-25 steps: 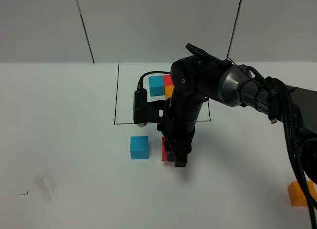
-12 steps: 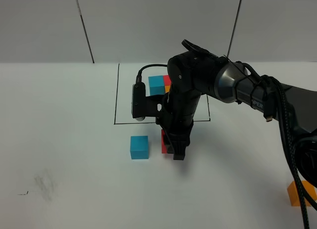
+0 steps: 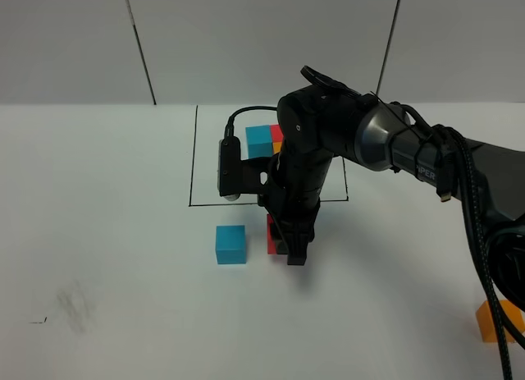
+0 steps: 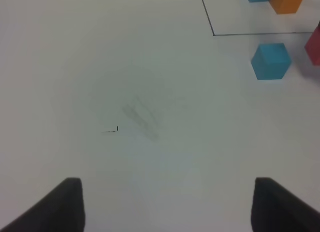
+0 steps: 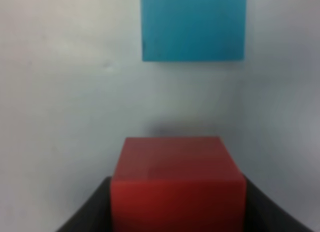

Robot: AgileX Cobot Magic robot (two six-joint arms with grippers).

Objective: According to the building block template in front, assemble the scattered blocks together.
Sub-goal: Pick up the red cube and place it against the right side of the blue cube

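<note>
Reading the high view as a clock face with the far wall at 12, the right arm [image 3: 394, 146] reaches across the white table [image 3: 98, 232] to its middle; the right gripper [image 3: 293, 250] points straight down, clenched on the red block [image 3: 271, 235], its dark fingers [image 5: 85, 212] pressed to two opposite sides; whether that block rests on the table or hangs just clear of it I cannot tell. The blue block [image 3: 230, 244] sits at 9 o'clock of the red one, near but apart; the pair line up along the 9-to-3 axis, their faces square to each other and to the near line of the black frame [image 3: 213, 205]. The orange block [image 3: 496, 318] lies well apart at about 4 o'clock, by the table's edge, partly behind a cable [image 3: 484, 257]. The building block template [image 3: 261, 140] stands inside the frame at 12 o'clock of the held block; its cyan and red cubes run 9-to-3, the orange cube turns the L toward 6 from the red, and the arm covers part of it. The left gripper [image 4: 167, 182] hovers released, jaws wide apart, over bare table at about 8 o'clock of the blue block, grasping nothing.
</note>
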